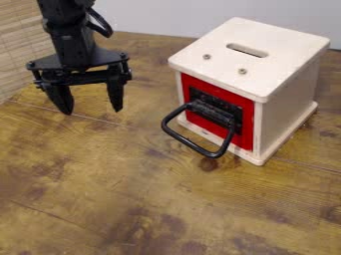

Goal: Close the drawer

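Across the wooden table (pixel 100 204), spread-apart fingers (pixel 88 100), holding nothing; well apart at about three o'clock from them, red drawer (pixel 217 108), seemingly flush, black loop handle (pixel 197 136) jutting toward seven o'clock.

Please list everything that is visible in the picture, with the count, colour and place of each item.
cabinet: one, cream-white with a slot and two small studs on top, right of the picture's centre
drawer: one, red front, in the cabinet's front
loop handle: one, black, sticking out from the drawer front
table: one, brown wood, under the cabinet
woven surface: one, tan, upper left corner
robot arm: one, black, coming in at the upper left
claw: one, black, open, left of the cabinet and apart from it
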Controlling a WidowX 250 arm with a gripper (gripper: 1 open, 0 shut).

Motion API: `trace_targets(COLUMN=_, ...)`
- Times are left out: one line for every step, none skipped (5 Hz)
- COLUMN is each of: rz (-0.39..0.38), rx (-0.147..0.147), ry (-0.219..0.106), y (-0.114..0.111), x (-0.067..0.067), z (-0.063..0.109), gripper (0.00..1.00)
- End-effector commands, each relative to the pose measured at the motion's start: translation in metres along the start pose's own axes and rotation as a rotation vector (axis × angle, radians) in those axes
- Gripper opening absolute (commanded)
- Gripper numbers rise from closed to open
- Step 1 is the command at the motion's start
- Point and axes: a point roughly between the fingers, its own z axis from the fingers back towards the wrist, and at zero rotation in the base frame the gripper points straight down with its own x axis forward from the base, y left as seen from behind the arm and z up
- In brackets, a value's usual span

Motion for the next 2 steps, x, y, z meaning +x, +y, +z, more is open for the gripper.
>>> trace_targets(rz=-0.096, rx=-0.03, ry=-0.065, y=-0.003, x=-0.002, z=0.027, gripper=1.0)
trace_targets(rz=-0.111, rx=-0.024, ry=-0.058, y=-0.005, x=-0.018, z=0.038, gripper=1.0)
